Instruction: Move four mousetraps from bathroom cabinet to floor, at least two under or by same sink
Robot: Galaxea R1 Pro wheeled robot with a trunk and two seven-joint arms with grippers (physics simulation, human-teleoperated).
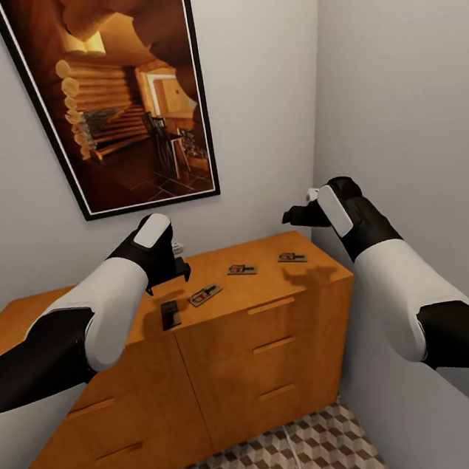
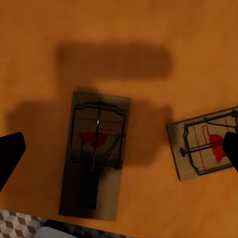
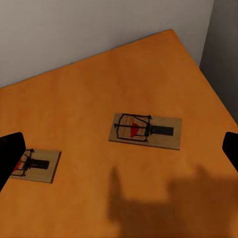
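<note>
Four mousetraps lie on top of the orange-brown cabinet (image 1: 265, 349). The leftmost mousetrap (image 1: 170, 314) (image 2: 96, 153) is in shadow at the front edge. A second mousetrap (image 1: 205, 294) (image 2: 206, 144) lies just to its right. My left gripper (image 1: 179, 267) (image 2: 119, 151) hovers open straight above the shadowed trap. The third mousetrap (image 1: 242, 269) (image 3: 34, 165) and the fourth mousetrap (image 1: 292, 257) (image 3: 145, 130) lie further right. My right gripper (image 1: 297, 216) (image 3: 119, 151) hangs open above the fourth, well clear of it. Cube-patterned bathroom floor (image 1: 296, 457) lies in front of the cabinet. The sink is out of view.
The cabinet stands in a corner, with a grey side wall (image 1: 408, 91) close to my right arm. On the back wall above it hangs a large framed picture (image 1: 121, 94) of a log cabin. The drawers have slim handles (image 1: 274, 344).
</note>
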